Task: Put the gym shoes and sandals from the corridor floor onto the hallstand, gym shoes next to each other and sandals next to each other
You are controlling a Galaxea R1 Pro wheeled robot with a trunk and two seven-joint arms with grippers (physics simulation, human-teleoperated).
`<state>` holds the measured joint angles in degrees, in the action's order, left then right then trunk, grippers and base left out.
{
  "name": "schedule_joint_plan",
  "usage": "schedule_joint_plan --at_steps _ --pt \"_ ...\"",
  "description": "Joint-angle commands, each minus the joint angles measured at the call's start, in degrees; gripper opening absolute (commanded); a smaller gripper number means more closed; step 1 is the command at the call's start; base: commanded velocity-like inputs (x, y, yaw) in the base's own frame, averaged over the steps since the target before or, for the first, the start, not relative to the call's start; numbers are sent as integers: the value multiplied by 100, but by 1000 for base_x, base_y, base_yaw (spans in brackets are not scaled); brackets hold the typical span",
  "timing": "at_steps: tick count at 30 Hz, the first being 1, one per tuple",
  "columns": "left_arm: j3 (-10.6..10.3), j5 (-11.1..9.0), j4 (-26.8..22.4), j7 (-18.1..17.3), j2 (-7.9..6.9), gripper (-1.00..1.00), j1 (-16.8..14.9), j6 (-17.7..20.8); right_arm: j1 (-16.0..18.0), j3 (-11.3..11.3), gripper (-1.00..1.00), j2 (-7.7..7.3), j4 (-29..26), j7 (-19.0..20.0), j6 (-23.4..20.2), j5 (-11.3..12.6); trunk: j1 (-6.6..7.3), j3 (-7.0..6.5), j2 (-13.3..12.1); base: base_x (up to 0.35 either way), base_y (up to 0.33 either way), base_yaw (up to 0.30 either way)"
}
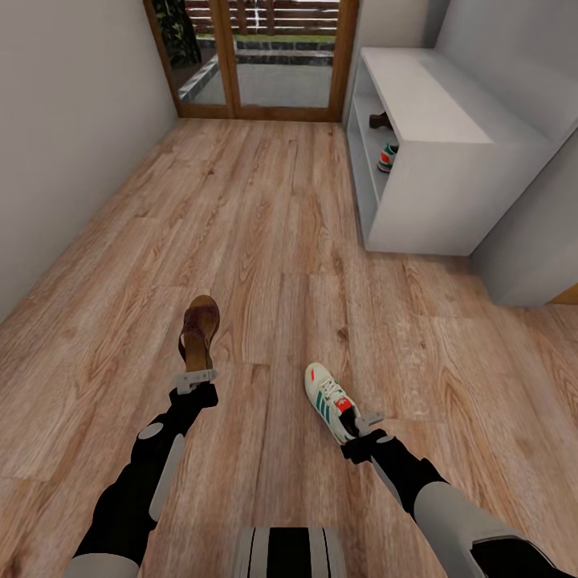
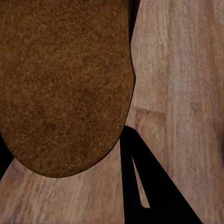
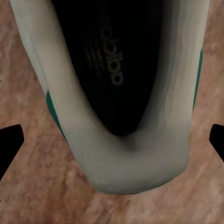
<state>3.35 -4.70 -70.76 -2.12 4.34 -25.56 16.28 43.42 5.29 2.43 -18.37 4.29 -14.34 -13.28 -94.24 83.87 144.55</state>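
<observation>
While each end effector reaches a shoe's heel, I can tell only the left one's grip.

A brown sandal [image 1: 200, 329] and a white gym shoe [image 1: 330, 399] are apart over the plank floor [image 1: 265, 241].

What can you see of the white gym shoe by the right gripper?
The gym shoe is a white low sneaker with teal-green side stripes and a red-orange tongue accent. It looks upright, over the wood-plank floor, toe pointing away from the robot. The right gripper is at its heel; whether it grips cannot be told. The right wrist view shows the dark insole.
</observation>
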Motion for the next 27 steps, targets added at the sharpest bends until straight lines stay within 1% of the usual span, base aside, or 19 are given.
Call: schedule_joint_plan --at_steps 1,9,10,27 --pt "16 -35 -8 -26 6 -100 -1 41 0 7 100 0 -13 23 -37 -61 1 4 1 9 0 0" --pt "16 -33 -9 -26 6 -100 -1 34 0 7 100 -5 -13 23 -37 -61 1 4 1 70 0 0" --pt "16 -32 -10 -26 6 -100 -1 34 0 7 -100 -5 -14 25 -37 -61 1 4 1 16 0 0" --pt "16 -40 -17 -26 6 -100 -1 33 0 -2 -100 -6 -17 20 -42 -61 1 4 1 2 0 0"
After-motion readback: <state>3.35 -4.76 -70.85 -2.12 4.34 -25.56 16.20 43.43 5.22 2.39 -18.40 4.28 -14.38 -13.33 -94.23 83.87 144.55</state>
